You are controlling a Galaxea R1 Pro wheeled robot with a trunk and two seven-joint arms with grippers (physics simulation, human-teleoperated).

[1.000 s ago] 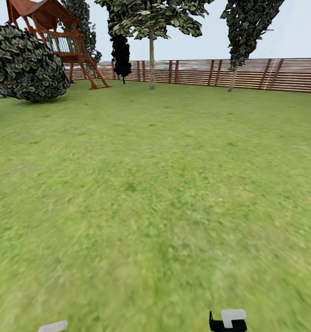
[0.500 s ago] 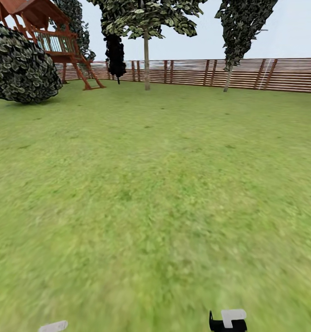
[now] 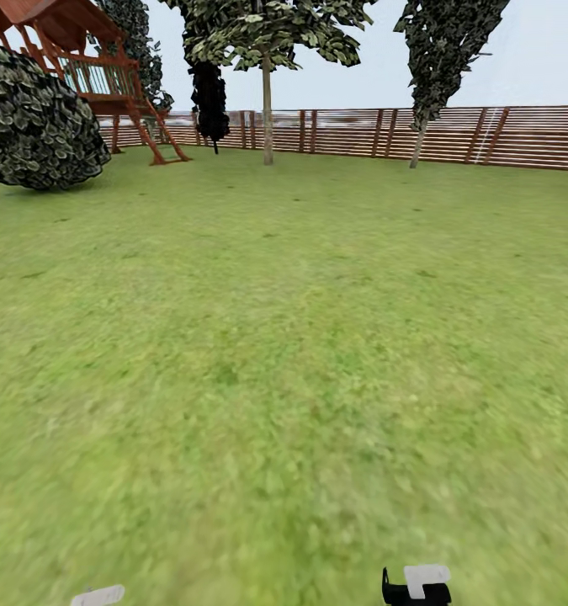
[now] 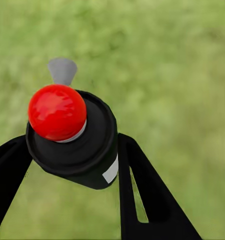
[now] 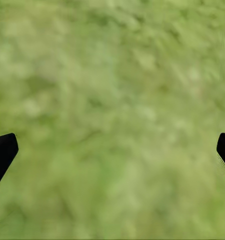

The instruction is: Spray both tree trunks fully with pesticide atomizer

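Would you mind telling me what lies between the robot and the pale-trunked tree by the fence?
In the head view, only open lawn stretches up to the tree; nothing stands on it.

- Between the oldest head picture and this one the whole scene slid toward 9 o'clock, so the camera turned; the things themselves did not move.
- The round bush (image 3: 35,126) sits closer to the 9 o'clock edge, part of it cut off.
- The wooden play tower (image 3: 90,76) also shifted toward 9 o'clock.
- The pale-trunked tree (image 3: 268,109) drifted slightly toward 9 o'clock.
- Since the middle picture, the scene has barely shifted.
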